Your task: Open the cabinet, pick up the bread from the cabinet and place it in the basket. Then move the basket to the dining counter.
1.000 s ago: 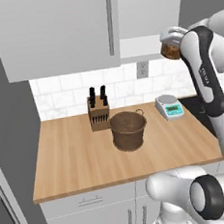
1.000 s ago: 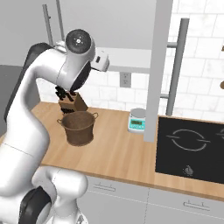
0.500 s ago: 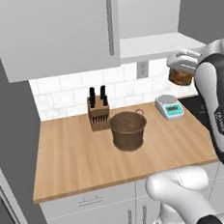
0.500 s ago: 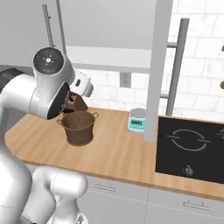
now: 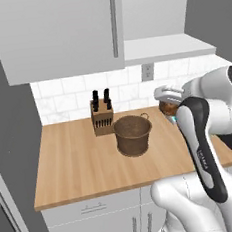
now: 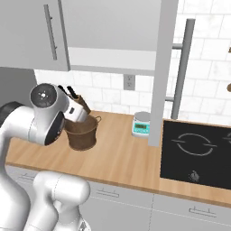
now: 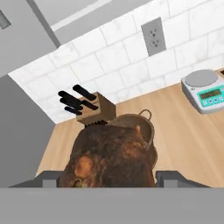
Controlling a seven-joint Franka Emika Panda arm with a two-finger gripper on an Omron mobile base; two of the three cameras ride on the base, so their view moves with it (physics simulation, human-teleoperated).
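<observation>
White tiles backed the wood bench (image 5: 72,167), and grey wall units hung above it. The bread (image 7: 111,159), a dark-brown loaf with a lighter tan patch, sat clamped between the jaws of the gripper (image 7: 109,177), whose two dark fingertips (image 7: 48,177) showed on either side of it at the bottom of the hand view. In the left base view the loaf (image 5: 167,106) hung in the air at the end of the white arm, above the bench and to the right of the basket (image 5: 133,135), clear of its rim. The basket, round and dark brown with a small loop handle, stood upright near the middle of the bench, closer to the back edge than to the front; whether anything lay inside it could not be told. Just behind it and to its left, against the tiles, stood a wooden knife block (image 5: 102,120) with black handles sticking up. A small white and teal kitchen scale (image 6: 141,125) rested towards the back edge of the bench, well to the right of the basket. Further right, a black hob (image 6: 196,151) lay set into the bench top. Overhead, the cabinet (image 5: 55,33) had one door (image 6: 164,67) swung out edge-on with its long silver bar handle (image 6: 182,72), baring a white shelf (image 5: 166,48). A wall socket (image 5: 146,72) sat in the tiles below the shelf.
</observation>
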